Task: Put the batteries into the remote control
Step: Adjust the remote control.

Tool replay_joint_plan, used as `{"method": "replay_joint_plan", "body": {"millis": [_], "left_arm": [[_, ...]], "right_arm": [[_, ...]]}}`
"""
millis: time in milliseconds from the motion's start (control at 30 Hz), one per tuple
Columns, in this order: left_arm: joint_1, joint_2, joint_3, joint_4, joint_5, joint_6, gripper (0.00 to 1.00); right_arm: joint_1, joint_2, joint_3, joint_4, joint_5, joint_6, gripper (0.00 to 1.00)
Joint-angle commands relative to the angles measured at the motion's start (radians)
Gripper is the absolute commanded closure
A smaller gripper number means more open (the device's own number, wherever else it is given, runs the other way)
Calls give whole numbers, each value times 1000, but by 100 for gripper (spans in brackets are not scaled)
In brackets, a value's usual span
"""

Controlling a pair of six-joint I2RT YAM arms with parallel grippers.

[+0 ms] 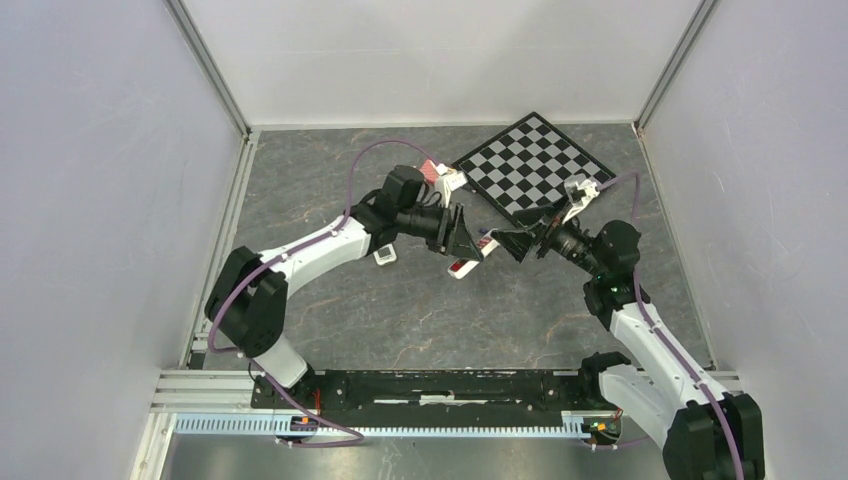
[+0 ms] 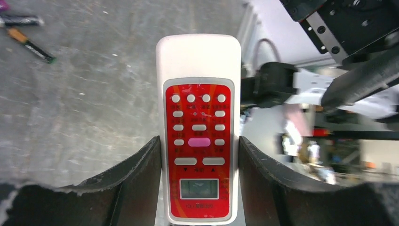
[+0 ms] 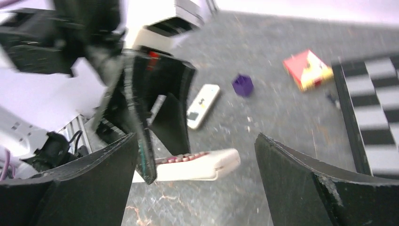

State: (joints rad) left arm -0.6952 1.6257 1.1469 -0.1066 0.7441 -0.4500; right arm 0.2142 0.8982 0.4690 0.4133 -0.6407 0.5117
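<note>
Remote control (image 2: 199,141) is sitting in the left claw (image 1: 465,238), both fingers pressing its white edges. Its red button face is showing to the left wrist camera and its far end is sticking out past the fingertips. Two batteries (image 2: 30,44) are lying on the desk (image 2: 94,103), well apart from it at the left. The right claw (image 1: 522,243) is facing the remote's free end with its jaws standing wide and gripping nothing. Beyond it, a second white remote (image 3: 203,106), a purple block (image 3: 243,85) and a red-and-yellow box (image 3: 308,69) are lying on the desk, with a checkerboard (image 1: 533,165) at the right.
</note>
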Motion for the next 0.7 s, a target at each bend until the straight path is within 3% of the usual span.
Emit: {"method": "replay_joint_plan", "body": {"millis": [0,100,233,500,667], "left_arm": [[70,4,20,119,295,-259,55],[101,-24,-34,278,381,-398,54],[126,-80,-95,375,462,-495,53],[143,-218,-188,446,584,-486,53],[152,-249,-197,444,626,-455,54]], "right_arm": [[5,-17,13,379,-204,-56,2],[27,39,25,598,-325,-44,2],[92,162,125,743,-515,33,2],[139,243,177,838,-723,44,2],[144,261,152,1000,-769,161,10]]}}
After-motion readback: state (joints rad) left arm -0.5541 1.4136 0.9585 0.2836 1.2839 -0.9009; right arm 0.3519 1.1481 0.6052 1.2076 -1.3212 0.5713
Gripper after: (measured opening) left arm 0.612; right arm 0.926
